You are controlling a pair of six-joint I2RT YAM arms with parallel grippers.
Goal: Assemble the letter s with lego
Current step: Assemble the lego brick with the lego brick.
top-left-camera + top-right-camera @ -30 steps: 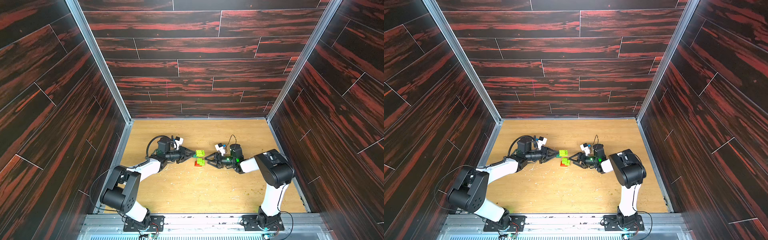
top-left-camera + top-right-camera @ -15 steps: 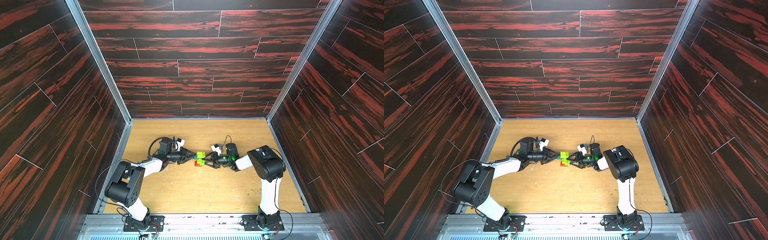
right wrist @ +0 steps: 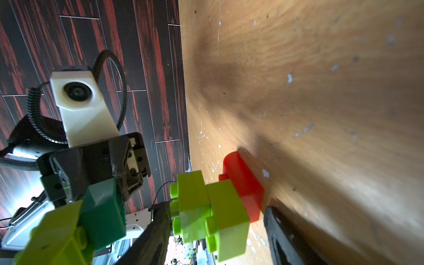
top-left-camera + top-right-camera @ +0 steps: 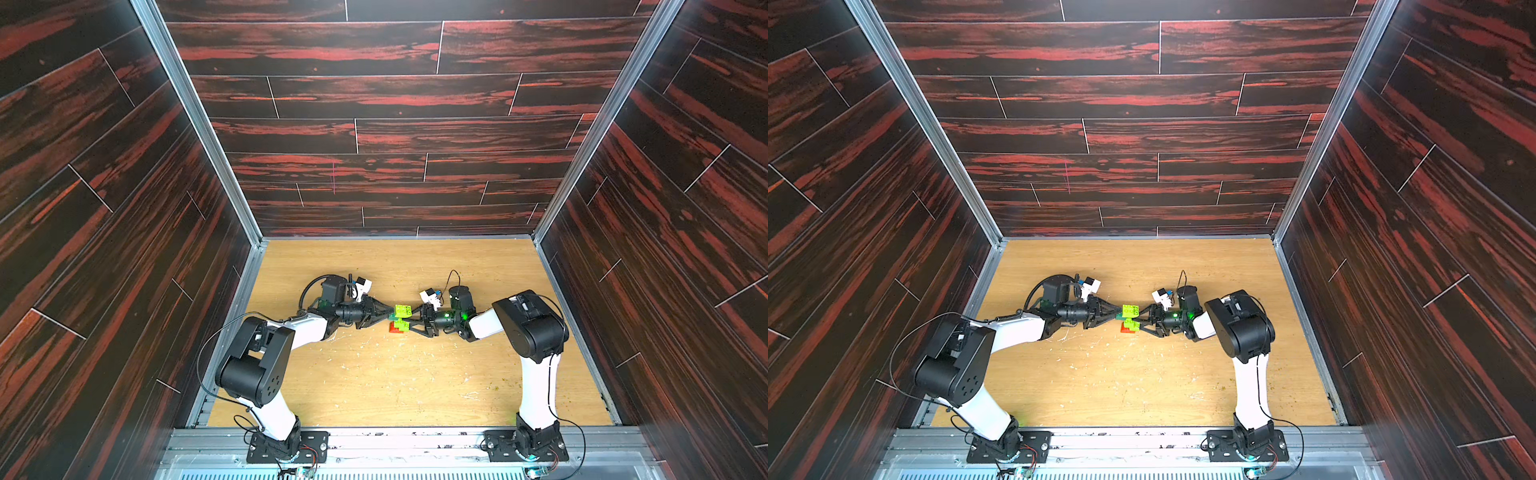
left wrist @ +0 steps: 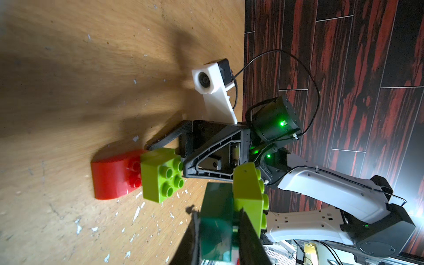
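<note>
The lego for the letter s is in two pieces at mid table. A stepped stack stands on the wood: a red brick [image 4: 395, 328] [image 5: 112, 176] [image 3: 243, 179] at the bottom, with two lime green bricks [image 3: 192, 199] [image 3: 227, 213] [image 5: 156, 176] on it. My right gripper [image 4: 409, 322] [image 4: 1139, 323] [image 3: 215, 206] is shut on this stack. Its upper finger is on the top studs and its lower finger lies along the table. My left gripper [image 4: 391, 315] [image 4: 1116, 317] [image 5: 218, 218] is shut on a dark green brick [image 5: 218, 202] [image 3: 103, 206]. A lime green brick [image 4: 402, 309] [image 5: 247, 188] is joined to it, held just beside the stack's top.
The wooden table [image 4: 374, 374] is scuffed with white flecks. Dark red panelled walls [image 4: 374, 124] enclose it at the back and on both sides. Both arm bases are bolted to a metal rail [image 4: 395, 440] along the front edge.
My right gripper has slid left onto the stack and its jaws have narrowed around it. My left gripper, still holding its two bricks, has edged slightly toward the stack.
</note>
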